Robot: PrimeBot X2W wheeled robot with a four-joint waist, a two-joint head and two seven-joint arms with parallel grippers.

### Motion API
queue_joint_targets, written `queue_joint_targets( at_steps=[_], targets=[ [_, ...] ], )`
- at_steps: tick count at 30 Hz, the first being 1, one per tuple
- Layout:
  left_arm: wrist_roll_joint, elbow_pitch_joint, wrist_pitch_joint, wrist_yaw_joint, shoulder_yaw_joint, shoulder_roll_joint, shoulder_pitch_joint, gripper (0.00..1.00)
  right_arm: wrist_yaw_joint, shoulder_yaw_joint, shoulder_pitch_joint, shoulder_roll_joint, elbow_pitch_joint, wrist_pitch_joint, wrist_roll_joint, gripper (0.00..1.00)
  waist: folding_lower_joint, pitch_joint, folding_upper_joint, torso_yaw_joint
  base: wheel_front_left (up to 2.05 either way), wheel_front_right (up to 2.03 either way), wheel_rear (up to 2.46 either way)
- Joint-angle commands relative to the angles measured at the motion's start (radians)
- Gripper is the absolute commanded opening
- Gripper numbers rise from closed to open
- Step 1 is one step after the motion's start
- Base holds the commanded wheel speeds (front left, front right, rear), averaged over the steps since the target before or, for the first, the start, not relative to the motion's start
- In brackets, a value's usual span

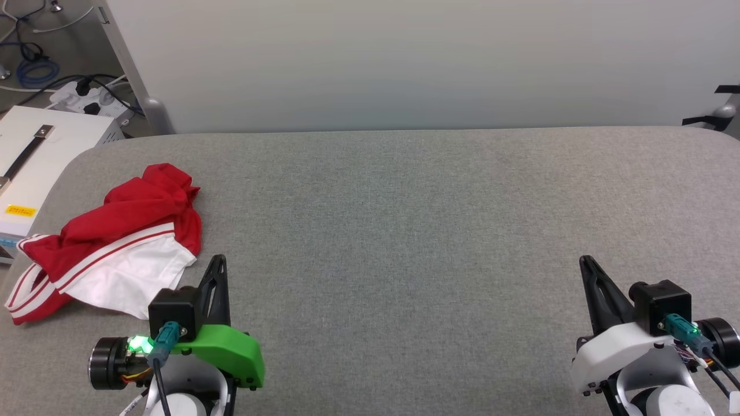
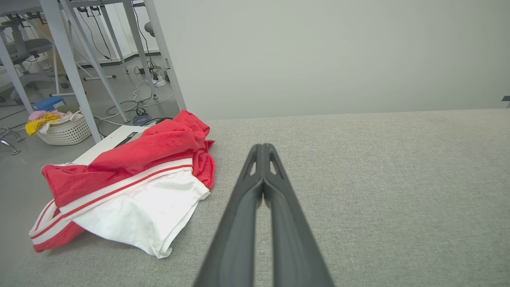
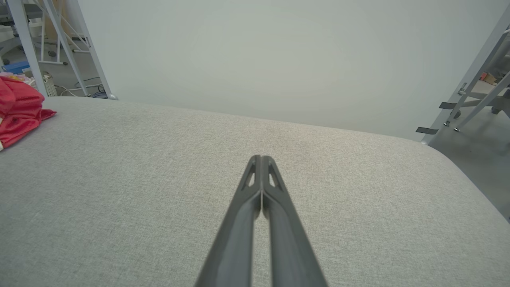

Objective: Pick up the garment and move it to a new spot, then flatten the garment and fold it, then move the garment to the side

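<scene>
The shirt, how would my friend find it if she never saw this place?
Look at the big grey table and go to its left end, just ahead of the left gripper. The shirt lies there in a crumpled heap. It is bright red with a white sleeve and striped trim, unlike the plain white box beside the table.

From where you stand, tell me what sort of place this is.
Probably a robotics lab or test room: a grey fabric-covered worktable backed by a white partition, a power strip and cables on the floor, and a basket of clothes beside metal desk legs.
</scene>
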Motion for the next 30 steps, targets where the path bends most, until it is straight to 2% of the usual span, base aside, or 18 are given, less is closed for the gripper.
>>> queue_joint_targets(
  at_steps=[1,30],
  targets=[
    [0.010,-0.002,-0.001,0.003,0.001,-0.004,0.013,0.00,-0.001,0.001,0.007,0.000,-0.003,0.003,-0.010,0.00,0.0000,0.000,0.0000,0.000,0.00,0.00,0.00],
    [0.010,-0.002,-0.001,0.003,0.001,-0.004,0.013,0.00,-0.001,0.001,0.007,0.000,-0.003,0.003,-0.010,0.00,0.0000,0.000,0.0000,0.000,0.00,0.00,0.00]
  ],
)
